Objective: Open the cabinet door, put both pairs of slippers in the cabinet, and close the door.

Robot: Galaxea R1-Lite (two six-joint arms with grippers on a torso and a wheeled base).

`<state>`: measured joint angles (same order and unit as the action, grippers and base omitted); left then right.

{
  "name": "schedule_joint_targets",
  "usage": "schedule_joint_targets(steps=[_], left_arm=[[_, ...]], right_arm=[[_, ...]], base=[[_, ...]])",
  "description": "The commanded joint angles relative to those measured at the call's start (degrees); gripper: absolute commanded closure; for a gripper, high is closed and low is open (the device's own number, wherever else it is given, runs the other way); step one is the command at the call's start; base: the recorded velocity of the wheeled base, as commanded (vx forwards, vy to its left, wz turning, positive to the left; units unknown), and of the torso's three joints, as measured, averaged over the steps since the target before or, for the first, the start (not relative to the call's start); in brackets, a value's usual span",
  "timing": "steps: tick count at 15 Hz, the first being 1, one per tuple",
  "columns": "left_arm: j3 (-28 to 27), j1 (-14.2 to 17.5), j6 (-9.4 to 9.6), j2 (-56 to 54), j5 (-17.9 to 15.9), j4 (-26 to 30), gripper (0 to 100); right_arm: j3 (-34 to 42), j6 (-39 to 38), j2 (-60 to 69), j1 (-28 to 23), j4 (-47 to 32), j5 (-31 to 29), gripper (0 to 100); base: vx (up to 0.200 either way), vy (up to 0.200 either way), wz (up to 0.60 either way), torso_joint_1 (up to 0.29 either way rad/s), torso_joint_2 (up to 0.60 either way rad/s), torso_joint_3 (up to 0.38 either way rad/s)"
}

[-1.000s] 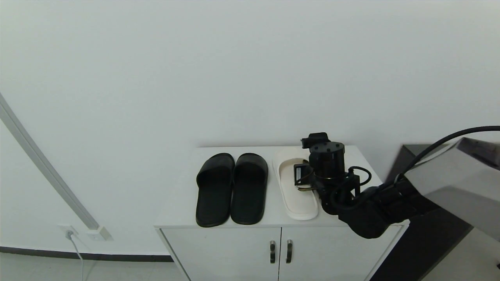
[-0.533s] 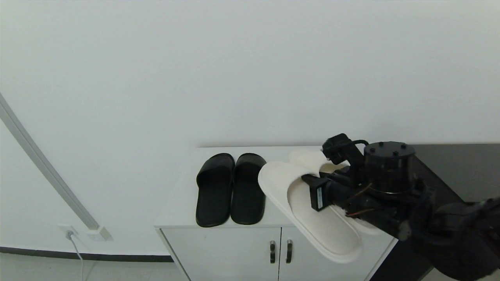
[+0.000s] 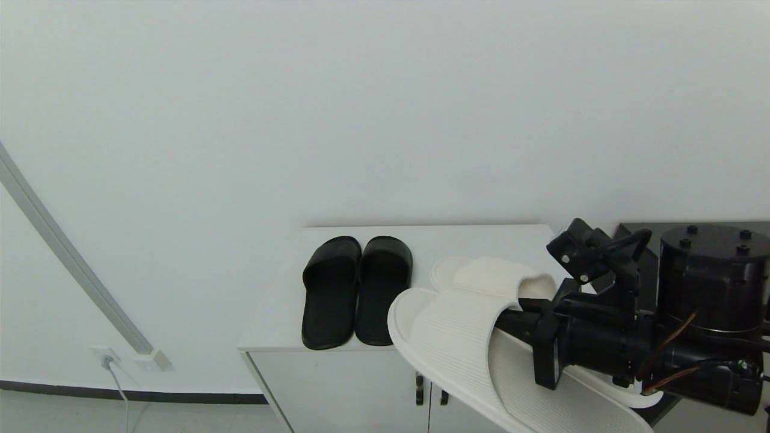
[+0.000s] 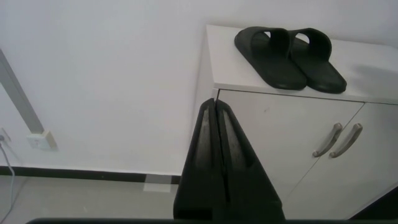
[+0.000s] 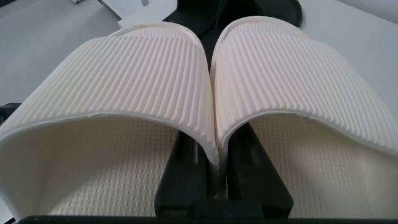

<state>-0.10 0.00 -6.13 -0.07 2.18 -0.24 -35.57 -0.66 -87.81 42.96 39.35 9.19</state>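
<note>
- Since a second ago the right tool [image 3: 518,320] has lifted the pair of cream ribbed foam slippers [image 3: 457,325] off the surface [image 3: 481,240] and drawn it out past the front edge, towards me.
- That tool is clenched on the two inner side walls where the cream slippers meet, so one pinch carries both. They hang tilted, toes away from the wrist.
- My left tool [image 4: 216,143] sits short of the cabinet and apart from it, fingers pressed together on nothing.
- On the surface, the pair of black rubber slide slippers [image 3: 355,288] lies side by side, untouched.
- Both doors of the white two-door cabinet [image 3: 337,391] are shut, their metal handles [image 4: 339,138] free. I judge a door must open before this pair can go in.
</note>
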Motion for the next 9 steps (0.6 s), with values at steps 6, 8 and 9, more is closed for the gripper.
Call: schedule_joint_targets(steps=[6, 8, 9], left_arm=[[0.01, 0.00, -0.11, 0.07, 0.02, -0.02, 100], [0.01, 0.00, -0.11, 0.07, 0.02, -0.02, 100], [0.01, 0.00, -0.11, 0.07, 0.02, -0.02, 100]], right_arm=[[0.77, 0.04, 0.97, 0.37, 0.11, 0.04, 100], [1.21, 0.04, 1.06, 0.63, 0.20, 0.04, 100], [1.21, 0.04, 1.06, 0.72, 0.20, 0.04, 100]], base=[[-0.167, 0.000, 0.00, 0.004, 0.00, -0.001], [-0.200, 0.000, 0.00, -0.005, 0.00, 0.007], [-0.200, 0.000, 0.00, 0.002, 0.01, 0.002]])
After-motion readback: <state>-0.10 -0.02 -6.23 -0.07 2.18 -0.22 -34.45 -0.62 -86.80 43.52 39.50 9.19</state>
